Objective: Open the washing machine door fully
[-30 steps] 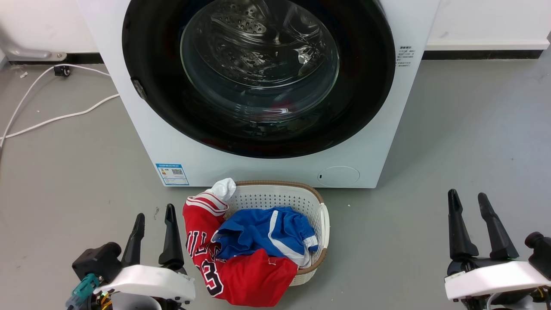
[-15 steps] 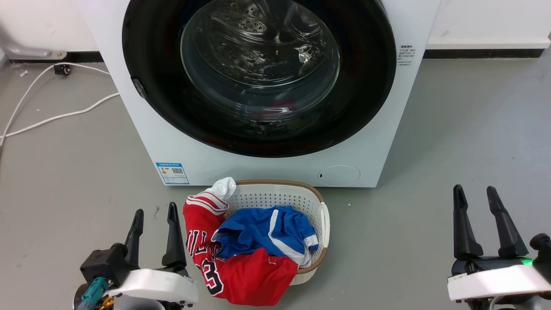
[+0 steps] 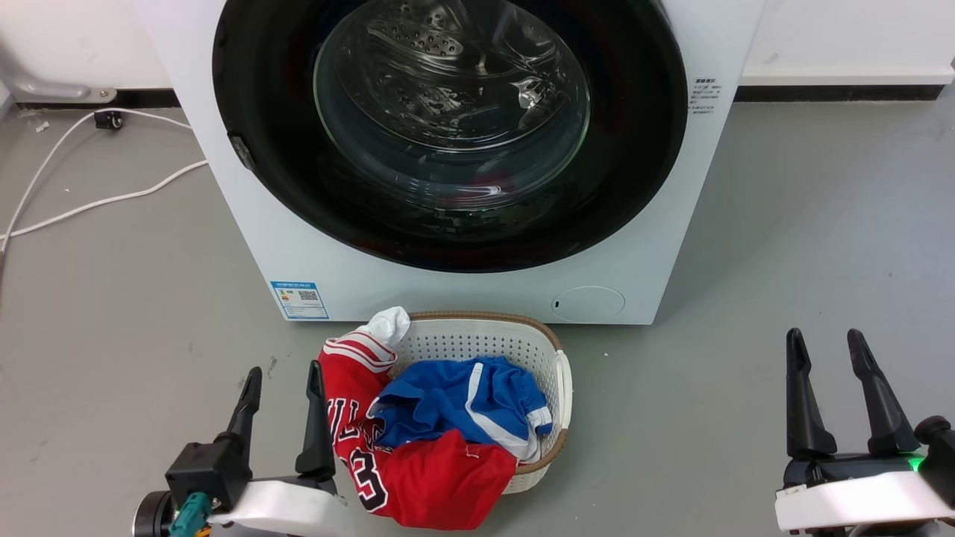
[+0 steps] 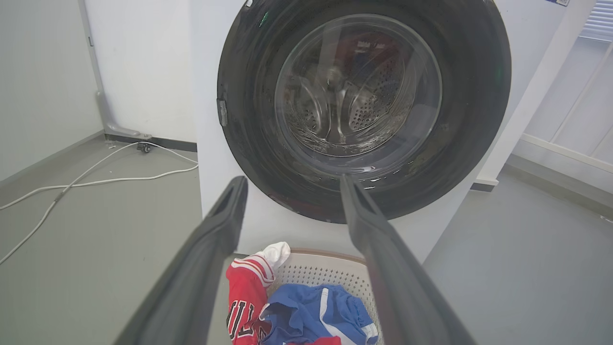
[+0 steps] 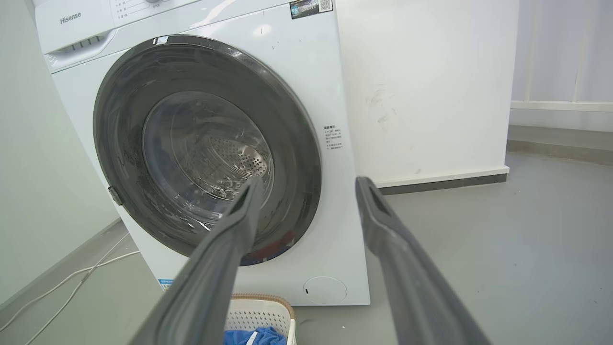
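The door [image 3: 451,112] is sitting shut, flat against the front of the washer [image 3: 462,294], and it is filling most of that front. A small grey tab [image 3: 240,151] is showing on the door's left edge. That may be the place to pull, but I cannot tell for sure.

A basket [image 3: 485,319] is standing on the floor just beside the washer, right under the door. A red shirt [image 3: 433,477] and blue shorts [image 3: 462,399] are spilling out of it.

The left jaws are hanging low at the near left of the basket, wide open and holding nothing. One of them is sitting just beside the red shirt. The right jaws are waiting well off to the right, also wide open and holding nothing. Both pairs are far from the door, so I think the job is only starting.

Things that could go wrong:
- The door is shiny, so the jaws may be slipping off it.
- Pulling on the hinge side would be moving nothing.
- An arm reaching in may be bumping the basket or snagging the shirt.
- A white cord [image 3: 97,201] is lying on the floor to the left, and a wheel may be catching it.
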